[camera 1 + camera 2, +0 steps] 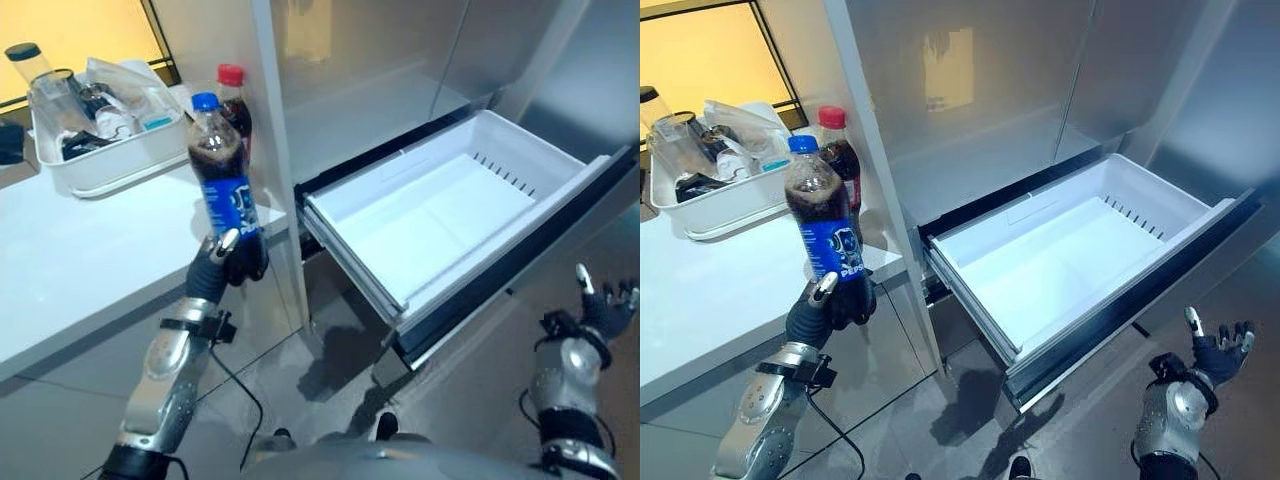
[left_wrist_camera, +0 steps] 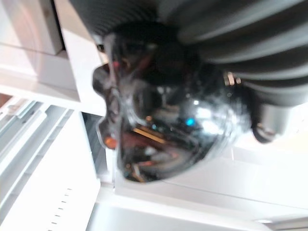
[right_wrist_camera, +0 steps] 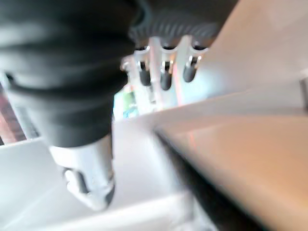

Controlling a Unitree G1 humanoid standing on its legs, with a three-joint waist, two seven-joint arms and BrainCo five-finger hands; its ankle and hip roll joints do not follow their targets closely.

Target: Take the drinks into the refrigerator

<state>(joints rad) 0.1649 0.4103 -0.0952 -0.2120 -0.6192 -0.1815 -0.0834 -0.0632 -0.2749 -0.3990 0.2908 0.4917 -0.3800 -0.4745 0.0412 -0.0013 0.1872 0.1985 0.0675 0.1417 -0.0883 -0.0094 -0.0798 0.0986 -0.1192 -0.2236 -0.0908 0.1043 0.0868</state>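
Observation:
My left hand (image 1: pixel 222 262) is shut on the base of a blue-capped cola bottle (image 1: pixel 222 180), holding it upright just off the white counter's (image 1: pixel 70 270) front corner. In the left wrist view the bottle's dark bottom (image 2: pixel 163 110) sits right against the palm. A second cola bottle with a red cap (image 1: pixel 235 105) stands on the counter behind it, against the fridge's side wall. The white fridge drawer (image 1: pixel 450 205) is pulled out and holds nothing. My right hand (image 1: pixel 605 305) hangs open in front of the drawer's right end, holding nothing, fingers (image 3: pixel 166 77) straight.
A white tray (image 1: pixel 110 150) of jars and packets sits at the back of the counter. The fridge's grey upper doors (image 1: pixel 400 50) are closed above the drawer. Grey floor (image 1: pixel 330 390) lies below the drawer front.

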